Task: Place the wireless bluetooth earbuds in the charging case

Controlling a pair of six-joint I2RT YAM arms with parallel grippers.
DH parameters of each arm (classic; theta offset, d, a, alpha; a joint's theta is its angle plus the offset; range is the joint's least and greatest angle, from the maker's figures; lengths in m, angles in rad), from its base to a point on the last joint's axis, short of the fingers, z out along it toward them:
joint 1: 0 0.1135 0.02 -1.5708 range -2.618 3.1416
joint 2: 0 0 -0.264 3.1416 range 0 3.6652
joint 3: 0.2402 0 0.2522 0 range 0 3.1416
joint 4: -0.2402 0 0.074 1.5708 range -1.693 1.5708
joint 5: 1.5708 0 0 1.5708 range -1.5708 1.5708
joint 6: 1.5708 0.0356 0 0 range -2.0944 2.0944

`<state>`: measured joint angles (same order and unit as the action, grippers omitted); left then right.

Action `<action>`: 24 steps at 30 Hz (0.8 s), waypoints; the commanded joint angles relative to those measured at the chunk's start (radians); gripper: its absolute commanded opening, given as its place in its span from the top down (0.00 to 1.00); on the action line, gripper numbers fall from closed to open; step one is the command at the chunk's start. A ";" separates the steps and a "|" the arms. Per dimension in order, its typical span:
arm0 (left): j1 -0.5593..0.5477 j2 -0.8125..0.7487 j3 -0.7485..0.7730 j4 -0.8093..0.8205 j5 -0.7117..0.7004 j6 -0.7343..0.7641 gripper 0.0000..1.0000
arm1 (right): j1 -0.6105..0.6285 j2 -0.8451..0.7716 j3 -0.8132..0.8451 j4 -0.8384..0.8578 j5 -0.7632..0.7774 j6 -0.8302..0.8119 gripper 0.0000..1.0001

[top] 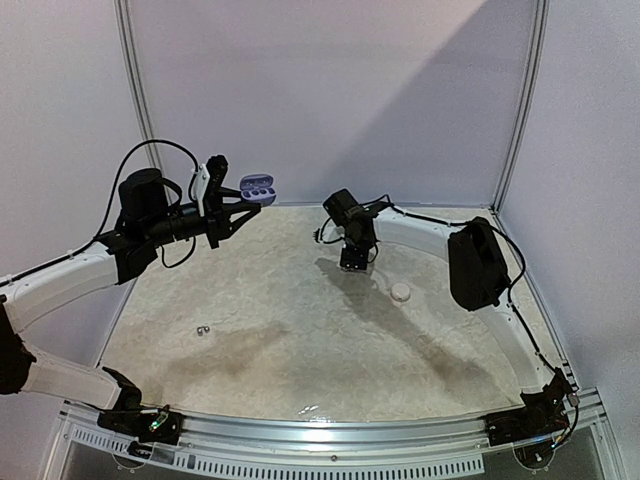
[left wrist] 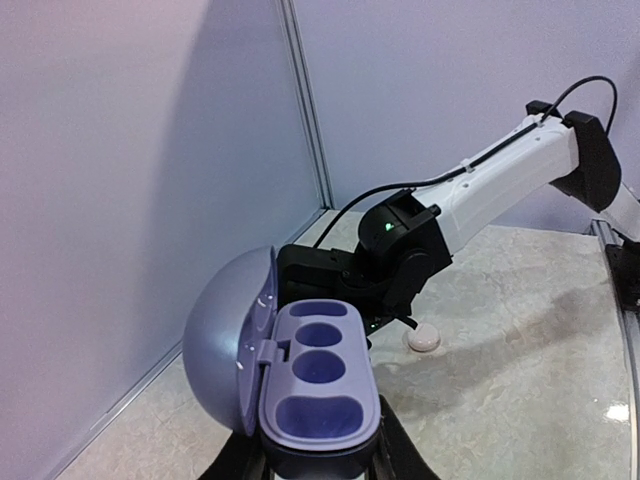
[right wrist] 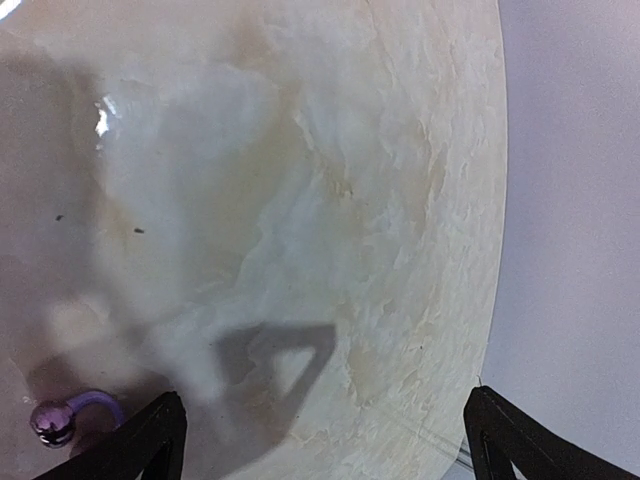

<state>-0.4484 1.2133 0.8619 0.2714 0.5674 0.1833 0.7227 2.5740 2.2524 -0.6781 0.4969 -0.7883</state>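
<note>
Holding open charging case (left wrist: 320, 390) aloft over far-left corner, left fingers (left wrist: 400, 455) clenched on it. Right fingers (right wrist: 140, 440) released, empty, over far-centre tabletop (right wrist: 350, 200). Earbud (right wrist: 50, 420) sits off-centre: closing could miss or flick it.

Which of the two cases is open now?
The purple case held in the left gripper: its lid is swung back. The white case on the table lies shut.
</note>
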 commanded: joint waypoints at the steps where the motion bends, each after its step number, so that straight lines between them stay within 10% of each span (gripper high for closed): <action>1: 0.012 0.001 0.020 0.008 -0.001 0.009 1.00 | 0.042 -0.016 -0.039 -0.019 -0.044 -0.011 0.01; 24: 0.009 -0.032 0.003 0.015 -0.006 0.010 1.00 | 0.186 -0.146 -0.257 -0.014 -0.099 0.036 0.01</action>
<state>-0.4484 1.2083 0.8619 0.2718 0.5671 0.1905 0.8715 2.4512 2.0441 -0.6281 0.4652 -0.8017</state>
